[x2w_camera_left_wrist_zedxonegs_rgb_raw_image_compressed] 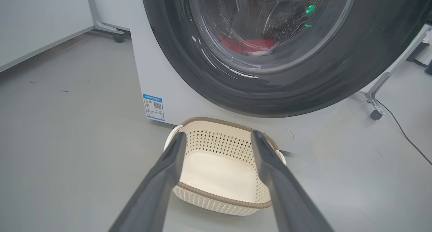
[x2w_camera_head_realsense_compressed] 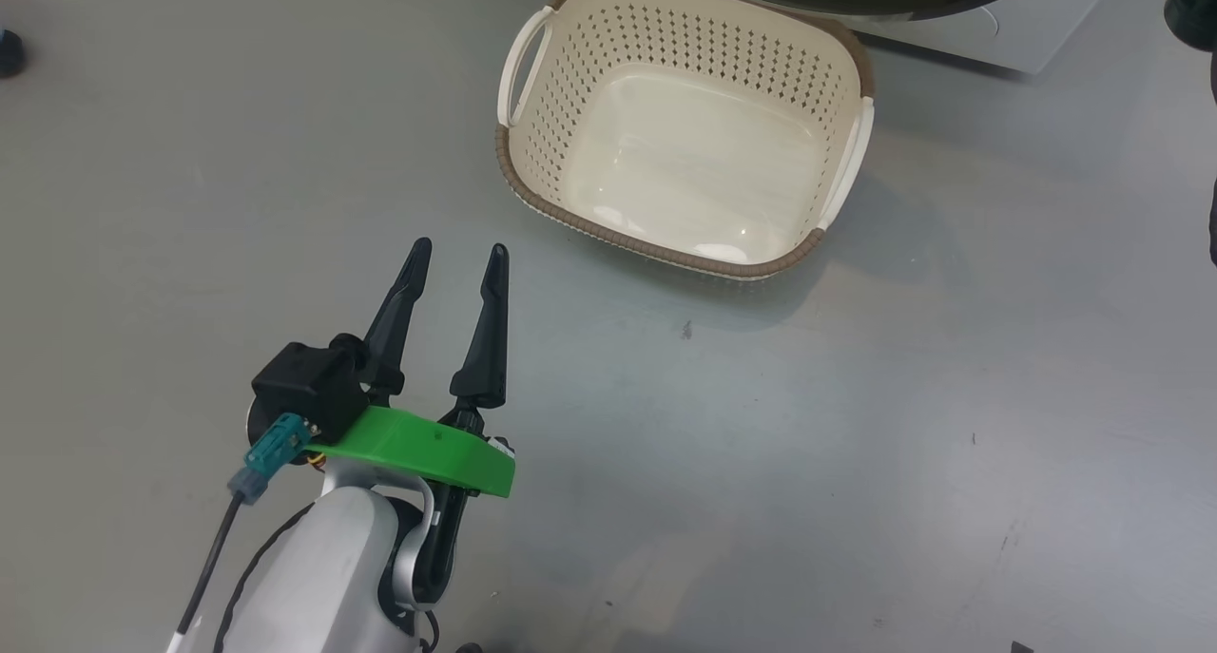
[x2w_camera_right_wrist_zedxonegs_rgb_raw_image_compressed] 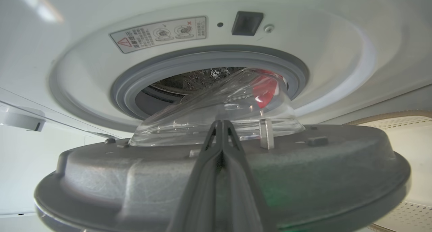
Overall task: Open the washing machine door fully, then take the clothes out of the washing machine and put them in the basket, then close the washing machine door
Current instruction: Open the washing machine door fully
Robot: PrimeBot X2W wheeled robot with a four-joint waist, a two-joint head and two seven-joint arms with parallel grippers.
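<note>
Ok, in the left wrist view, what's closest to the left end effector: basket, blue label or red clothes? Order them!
1. The basket, just beyond the left end effector.
2. The blue label, low on the washing machine front.
3. The clothes, behind the washing machine door.

We read no words: the washing machine [x2w_camera_left_wrist_zedxonegs_rgb_raw_image_compressed: 150, 63] bears a blue label [x2w_camera_left_wrist_zedxonegs_rgb_raw_image_compressed: 153, 107] with a QR code, and a warning-triangle sticker [x2w_camera_right_wrist_zedxonegs_rgb_raw_image_compressed: 158, 34], print illegible.
</note>
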